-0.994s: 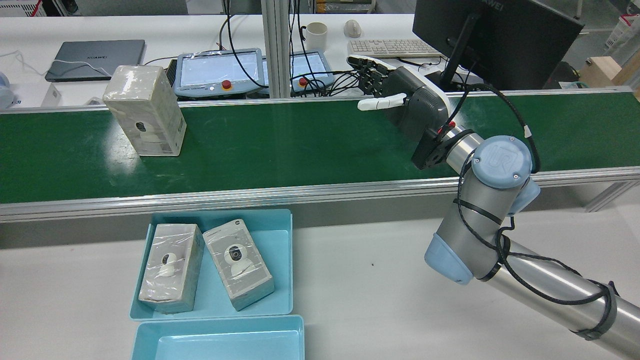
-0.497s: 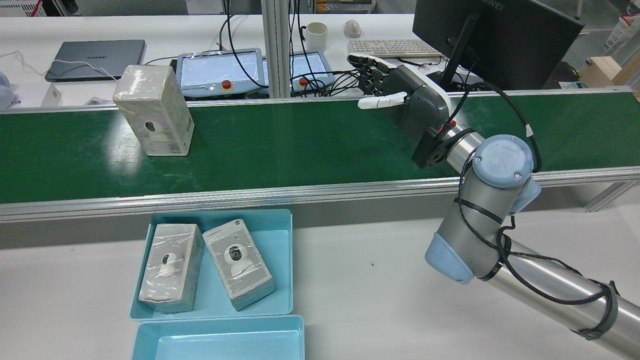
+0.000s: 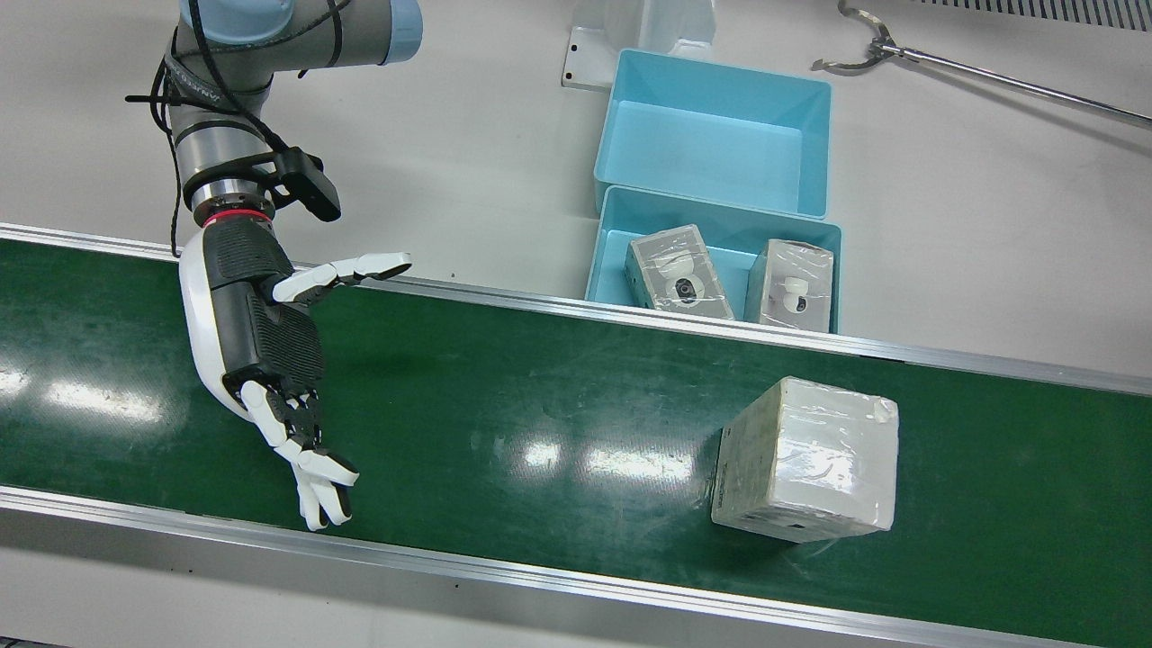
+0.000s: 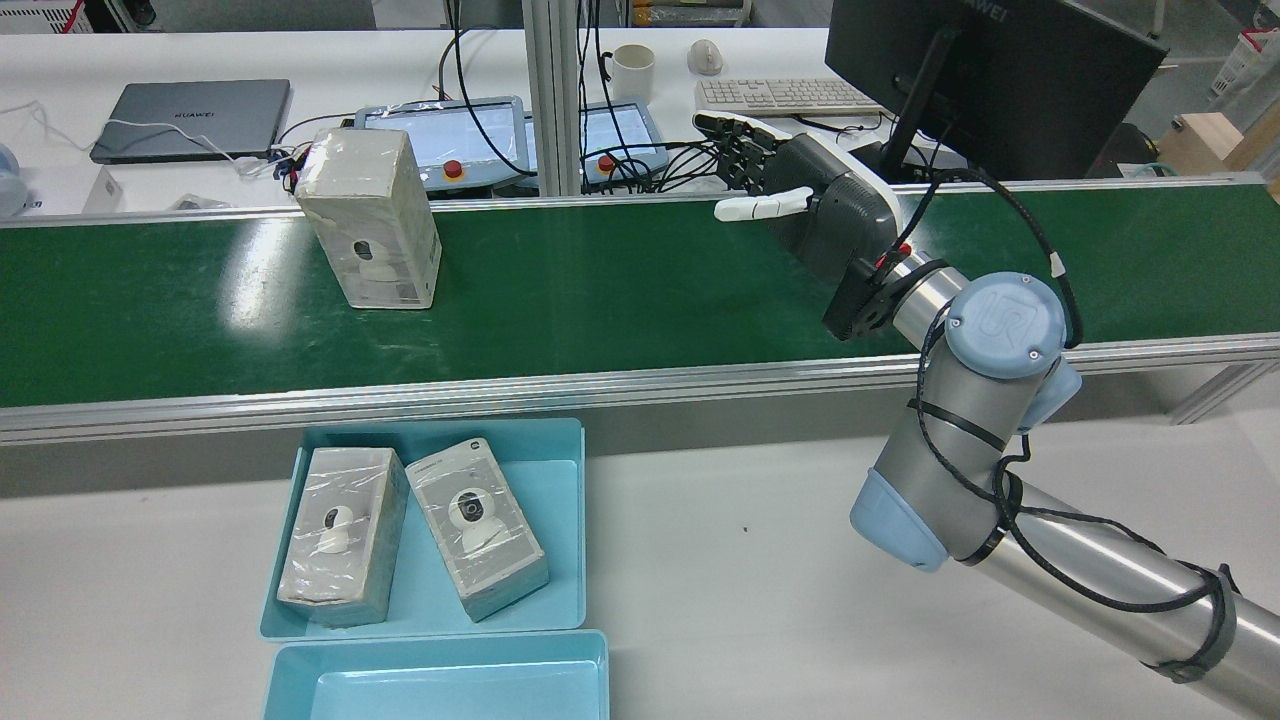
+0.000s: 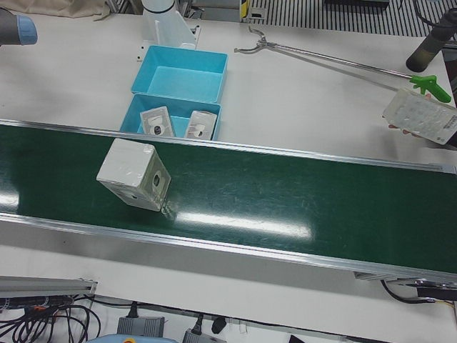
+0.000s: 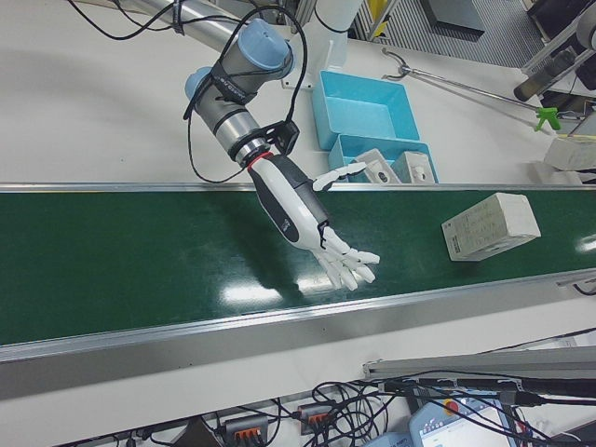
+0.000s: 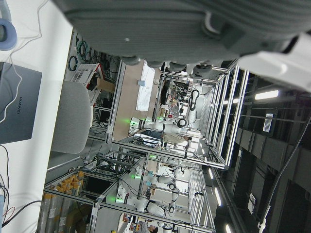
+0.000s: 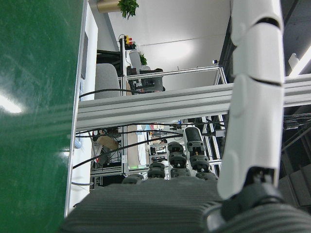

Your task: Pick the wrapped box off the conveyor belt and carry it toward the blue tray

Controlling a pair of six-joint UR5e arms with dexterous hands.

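Right hand [image 3: 270, 360] spread, empty, over belt [image 3: 540, 405]; box [image 3: 805, 459] upright, well apart, near belt's far edge. Left hand's state untellable.

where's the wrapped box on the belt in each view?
Front view: box lower right, on the belt.
Rear view: box upper left, at the belt's far edge.
Left-front view: box left of centre.
Right-front view: box far right.
Hand views: not in them.
Shared landmark: the blue tray holding two boxes.
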